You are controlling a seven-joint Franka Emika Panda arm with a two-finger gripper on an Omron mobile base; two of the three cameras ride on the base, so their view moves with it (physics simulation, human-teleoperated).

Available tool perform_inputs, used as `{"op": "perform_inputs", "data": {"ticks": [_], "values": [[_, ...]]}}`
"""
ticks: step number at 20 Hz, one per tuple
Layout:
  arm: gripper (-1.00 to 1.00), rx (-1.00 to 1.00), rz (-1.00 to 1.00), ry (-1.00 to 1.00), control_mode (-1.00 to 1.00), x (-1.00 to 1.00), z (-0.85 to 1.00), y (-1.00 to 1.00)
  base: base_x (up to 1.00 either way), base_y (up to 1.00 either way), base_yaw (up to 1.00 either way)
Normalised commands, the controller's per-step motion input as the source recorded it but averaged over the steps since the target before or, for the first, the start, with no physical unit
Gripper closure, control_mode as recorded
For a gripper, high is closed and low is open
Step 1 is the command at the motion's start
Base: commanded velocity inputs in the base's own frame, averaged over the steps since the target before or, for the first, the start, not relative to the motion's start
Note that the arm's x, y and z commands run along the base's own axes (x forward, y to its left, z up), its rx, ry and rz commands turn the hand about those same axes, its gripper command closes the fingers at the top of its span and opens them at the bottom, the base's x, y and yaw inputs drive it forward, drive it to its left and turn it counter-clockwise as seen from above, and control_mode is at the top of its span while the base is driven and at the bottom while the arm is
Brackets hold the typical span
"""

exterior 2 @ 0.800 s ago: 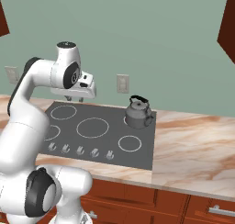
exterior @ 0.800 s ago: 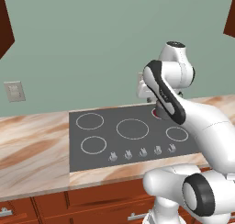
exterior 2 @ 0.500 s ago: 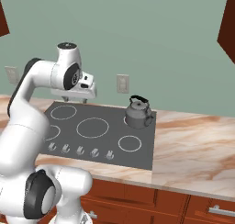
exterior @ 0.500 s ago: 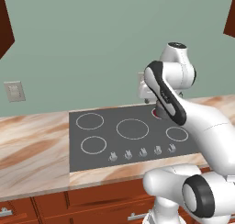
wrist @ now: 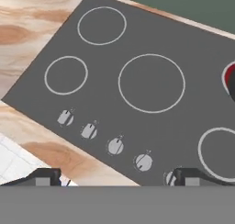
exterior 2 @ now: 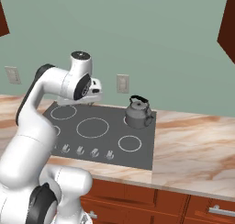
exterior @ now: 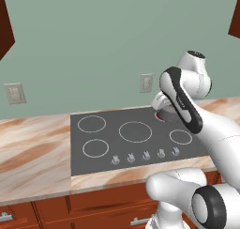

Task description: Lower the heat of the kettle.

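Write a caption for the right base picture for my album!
A grey kettle sits on the stove's back right burner while the white arm's end effector hovers above the cooktop.

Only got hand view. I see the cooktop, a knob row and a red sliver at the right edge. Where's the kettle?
Observer: In the right base view, the kettle sits on the back right burner. Your red sliver looks like the lit ring under it.
Operator: Tool touching anything?
Observer: No. The tool hangs in the air over the back left part of the cooktop, left of the kettle and apart from it.
Operator: How far from the knobs?
Observer: The knob row runs along the cooktop's front edge. The tool is above and behind it, not in contact.
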Motion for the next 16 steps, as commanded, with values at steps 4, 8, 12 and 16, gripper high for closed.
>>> {"op": "perform_inputs", "data": {"ticks": [4, 8, 12, 16], "values": [[-1.0, -0.19, 0.47, -0.03, -1.0, 0.0, -0.15, 0.0, 0.0, 0.0, 0.0], [-1.0, -0.3, 0.5, 0.0, -1.0, 0.0, -0.09, -0.01, 0.0, 0.0, 0.0], [-1.0, -0.29, 0.54, 0.0, -1.0, 0.12, -0.11, -0.05, 0.0, 0.0, 0.0], [-1.0, -0.19, 0.55, 0.0, -1.0, 0.1, -0.22, -0.19, 0.0, 0.0, 0.0]]}}
